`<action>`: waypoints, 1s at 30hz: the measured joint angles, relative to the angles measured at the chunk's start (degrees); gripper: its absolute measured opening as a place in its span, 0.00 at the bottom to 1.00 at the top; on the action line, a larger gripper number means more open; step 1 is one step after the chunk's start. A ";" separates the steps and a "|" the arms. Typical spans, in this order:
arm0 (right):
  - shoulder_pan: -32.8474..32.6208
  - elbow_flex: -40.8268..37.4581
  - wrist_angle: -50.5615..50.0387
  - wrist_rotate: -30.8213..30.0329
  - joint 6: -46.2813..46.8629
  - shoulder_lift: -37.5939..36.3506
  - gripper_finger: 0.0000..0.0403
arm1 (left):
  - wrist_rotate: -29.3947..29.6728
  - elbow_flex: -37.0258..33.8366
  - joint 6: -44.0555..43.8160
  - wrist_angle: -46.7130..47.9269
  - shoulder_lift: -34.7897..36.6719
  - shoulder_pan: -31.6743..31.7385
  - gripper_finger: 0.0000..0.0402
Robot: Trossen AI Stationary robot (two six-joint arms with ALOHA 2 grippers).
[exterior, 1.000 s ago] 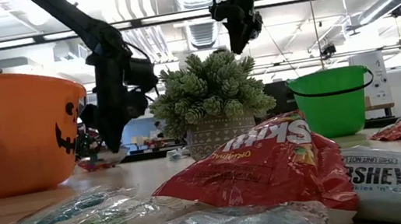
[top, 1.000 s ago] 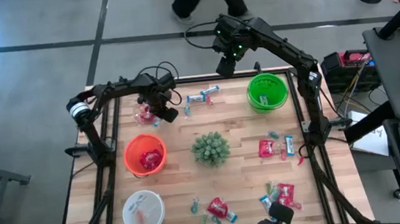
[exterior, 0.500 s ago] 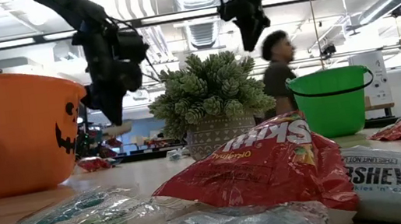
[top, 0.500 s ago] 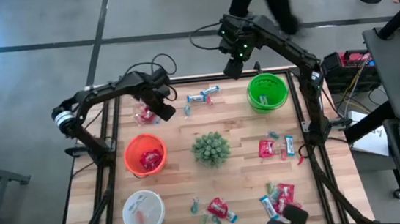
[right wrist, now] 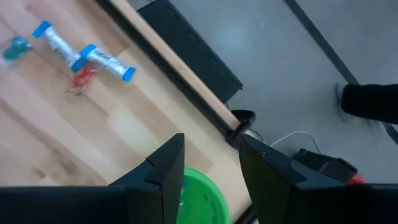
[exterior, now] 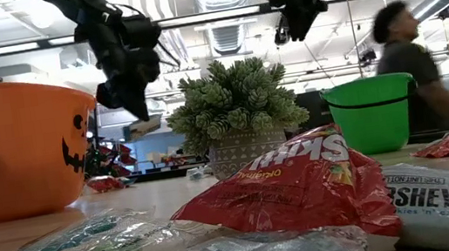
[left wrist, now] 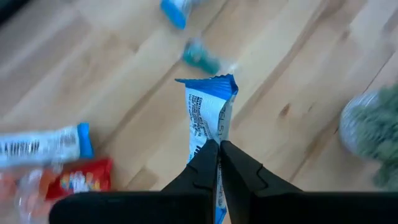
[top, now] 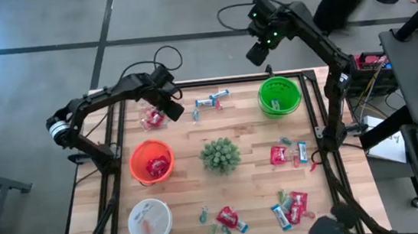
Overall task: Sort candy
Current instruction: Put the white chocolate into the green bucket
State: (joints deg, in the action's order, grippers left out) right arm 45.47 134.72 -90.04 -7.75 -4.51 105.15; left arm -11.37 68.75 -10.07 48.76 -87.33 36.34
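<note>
My left gripper (top: pixel 171 109) hangs over the table's far left part, shut on a blue-and-white wrapped candy bar (left wrist: pixel 208 112); in the low view the bar (exterior: pixel 147 126) shows just under the fingers. Red packets (top: pixel 153 119) lie on the wood beneath it, and two more blue-and-white bars (top: pixel 213 99) lie to its right. My right gripper (top: pixel 256 51) is high above the table's far edge, beside the green bowl (top: pixel 279 95), open and with nothing between its fingers (right wrist: pixel 211 168). More candy lies at the right (top: pixel 289 153) and near the front (top: pixel 226 219). My left gripper pinches the bar between its two fingertips, about the bar's middle (left wrist: pixel 210 144). The fingers slant down from above and run along the bar. The bar's crimped blue end (left wrist: pixel 211 84) sticks out past the tips. The bar is lifted clear of the table.
An orange bowl (top: pixel 152 161) with red packets and a white bowl (top: pixel 149 220) stand at the left. A spiky green plant (top: pixel 220 154) stands mid-table. A person (exterior: pixel 410 64) passes behind the table's far right.
My left gripper has risen from just above the wood, staying shut, and the blue-and-white bar has come up clear of the table with it. My right gripper has swung toward the table's right, out past the far edge, and a little higher. A person has walked rightward behind the table.
</note>
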 joint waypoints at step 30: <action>18.51 -2.97 1.84 0.46 -2.56 -0.05 0.35 | -15.80 0.09 -6.57 -27.57 0.47 0.41 0.00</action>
State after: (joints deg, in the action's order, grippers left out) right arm 63.98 131.74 -88.20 -7.29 -7.07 105.10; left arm -27.17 68.84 -16.64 21.19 -86.86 36.75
